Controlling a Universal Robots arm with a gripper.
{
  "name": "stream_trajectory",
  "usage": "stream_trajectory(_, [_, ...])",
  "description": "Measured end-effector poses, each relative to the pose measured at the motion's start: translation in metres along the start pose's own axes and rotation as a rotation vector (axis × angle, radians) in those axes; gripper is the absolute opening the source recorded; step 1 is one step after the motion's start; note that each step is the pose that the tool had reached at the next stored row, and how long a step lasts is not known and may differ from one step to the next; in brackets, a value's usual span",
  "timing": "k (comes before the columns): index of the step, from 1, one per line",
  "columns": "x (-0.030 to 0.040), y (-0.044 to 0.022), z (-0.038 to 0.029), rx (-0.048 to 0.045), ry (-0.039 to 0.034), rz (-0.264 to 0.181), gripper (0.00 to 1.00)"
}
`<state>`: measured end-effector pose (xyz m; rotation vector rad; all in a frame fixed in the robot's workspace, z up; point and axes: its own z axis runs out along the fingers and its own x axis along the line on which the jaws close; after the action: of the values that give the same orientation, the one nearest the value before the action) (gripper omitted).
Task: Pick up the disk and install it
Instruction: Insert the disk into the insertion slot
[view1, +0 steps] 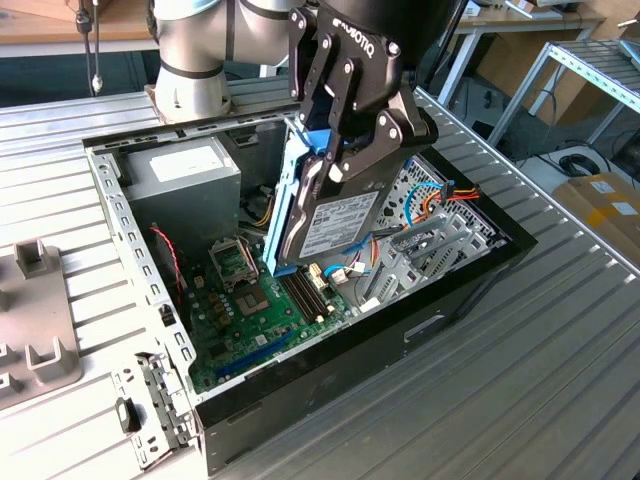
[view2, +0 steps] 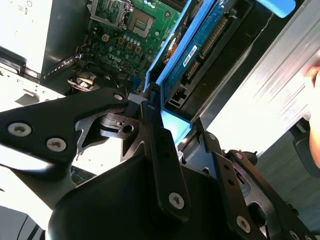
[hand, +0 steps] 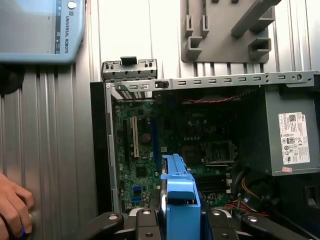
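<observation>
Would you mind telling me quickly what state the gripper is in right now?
Gripper: shut on the disk, gripping it by its blue bracket and holding it tilted above the open computer case.

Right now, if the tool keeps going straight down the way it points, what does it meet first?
Probably the green motherboard in the open black computer case, under the grey blue-bracketed disk that the tool holds; depth is unclear.

The disk (view1: 335, 225) hangs tilted above the open case (view1: 470, 290), apparently clear.
</observation>
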<state>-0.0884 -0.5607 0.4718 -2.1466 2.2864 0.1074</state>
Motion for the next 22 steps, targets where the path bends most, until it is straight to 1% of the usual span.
stream_trajectory(7, [0.0006, -0.0004, -0.0023, 0.0, -0.0004, 0.0, 0.37])
stream_trajectory(15, [0.0023, -0.0012, -0.0024, 0.0, -0.0006, 0.0, 0.37])
stream_trajectory(19, [0.0045, -0.0025, -0.0026, 0.0, -0.0007, 0.0, 0.37])
stream_trajectory(22, [0.0057, -0.0052, -0.0029, -0.0001, -0.0005, 0.0, 0.37])
